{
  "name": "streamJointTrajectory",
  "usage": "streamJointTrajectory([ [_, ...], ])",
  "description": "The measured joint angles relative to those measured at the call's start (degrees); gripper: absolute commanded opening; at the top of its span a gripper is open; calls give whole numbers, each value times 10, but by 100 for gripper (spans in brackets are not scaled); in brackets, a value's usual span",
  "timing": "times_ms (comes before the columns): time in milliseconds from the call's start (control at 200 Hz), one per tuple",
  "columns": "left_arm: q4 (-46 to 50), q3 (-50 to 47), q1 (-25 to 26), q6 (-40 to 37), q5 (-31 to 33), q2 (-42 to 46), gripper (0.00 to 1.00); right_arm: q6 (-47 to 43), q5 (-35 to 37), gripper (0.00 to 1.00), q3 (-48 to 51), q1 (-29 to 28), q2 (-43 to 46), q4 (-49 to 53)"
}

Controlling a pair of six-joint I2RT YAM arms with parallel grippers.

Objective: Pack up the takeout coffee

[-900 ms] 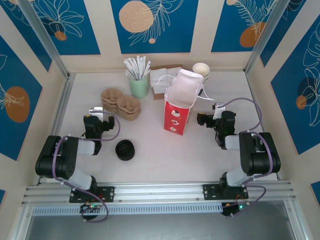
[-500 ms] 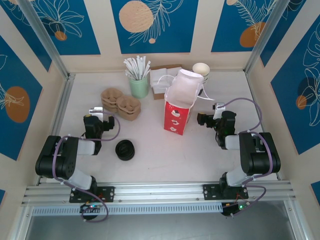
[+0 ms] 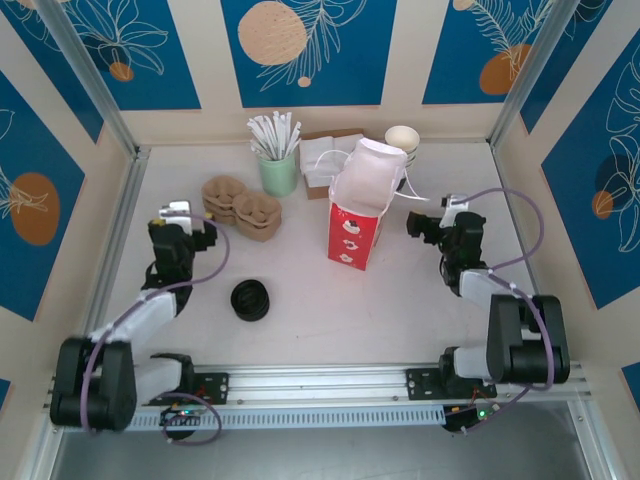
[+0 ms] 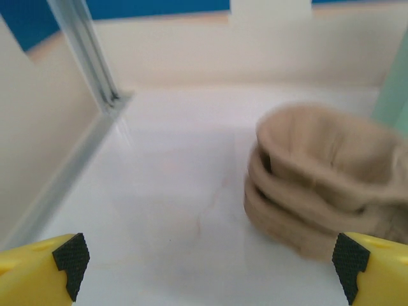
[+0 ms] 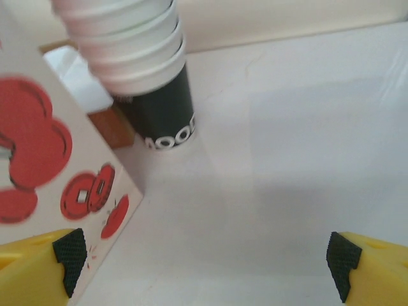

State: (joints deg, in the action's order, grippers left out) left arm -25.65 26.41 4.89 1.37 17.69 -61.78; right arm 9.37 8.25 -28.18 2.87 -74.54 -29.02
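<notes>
Takeout coffee's bag (image 3: 352, 235) — arms outstretched; left end effector (image 4: 209, 258), right end effector (image 5: 203, 255) spread.

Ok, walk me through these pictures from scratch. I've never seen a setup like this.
This is a robot with two arms bolted at the near edge of a table, each ending in a two-finger gripper. The wide picture looks down from above and behind them. The other two come from small cameras on the wrists, so the yellow tips in the bottom corners are each gripper's own fingers. The left gripper faces stacked cardboard cup carriers. The right gripper faces a red-and-white paper bag and a stack of paper cups. Also on the table are a green cup of white sticks, napkins and a black round lid; whether a cup sits under it I cannot tell. Both grippers are open and hold nothing.
</notes>
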Motion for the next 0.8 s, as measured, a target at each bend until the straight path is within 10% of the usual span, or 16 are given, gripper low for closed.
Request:
streamJointTrajectory([
  [375, 436, 293, 0, 171, 63, 108, 99, 122, 73, 98, -266, 30, 54, 365],
  [800, 627, 388, 0, 209, -70, 77, 99, 246, 2, 76, -712, 7, -196, 678],
])
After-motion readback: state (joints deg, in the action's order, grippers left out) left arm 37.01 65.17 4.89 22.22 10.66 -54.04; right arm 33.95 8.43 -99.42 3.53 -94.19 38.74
